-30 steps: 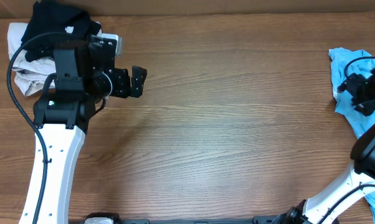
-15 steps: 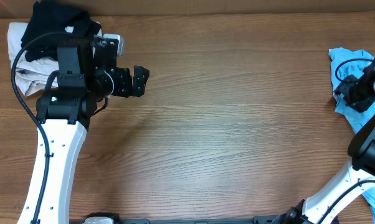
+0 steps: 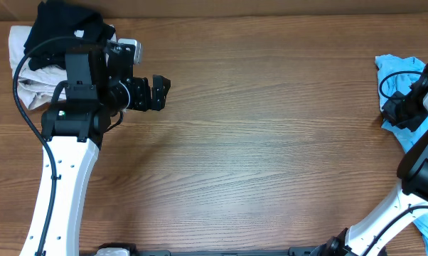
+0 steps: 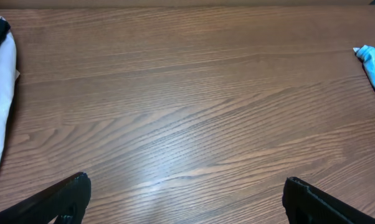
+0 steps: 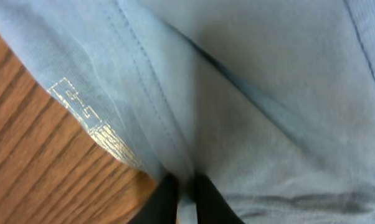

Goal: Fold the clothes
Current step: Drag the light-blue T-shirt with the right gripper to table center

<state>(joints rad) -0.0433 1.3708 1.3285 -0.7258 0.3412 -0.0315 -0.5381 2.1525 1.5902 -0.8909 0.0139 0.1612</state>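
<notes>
STEP 1: pickup, apparently | blue garment (image 3: 392, 67) at right edge | right gripper (image 5: 184, 196) pinched on its fold | left gripper (image 3: 159, 93) apart, idle (near far-left corner pile (image 3: 29, 78)) | NEXT: likely drag garment to centre, spread flat

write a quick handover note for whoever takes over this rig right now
Left pincer: open and empty, above bare table, beside the pile on the left.
Right pincer: shut on a fold of the blue garment at the table's right edge.
Black garment lies bunched on the white garment in the far left corner.
Done: nothing folded, and no garment is spread out.
To do: draw the blue garment to the middle, flatten and fold it, then probably the other two.
</notes>
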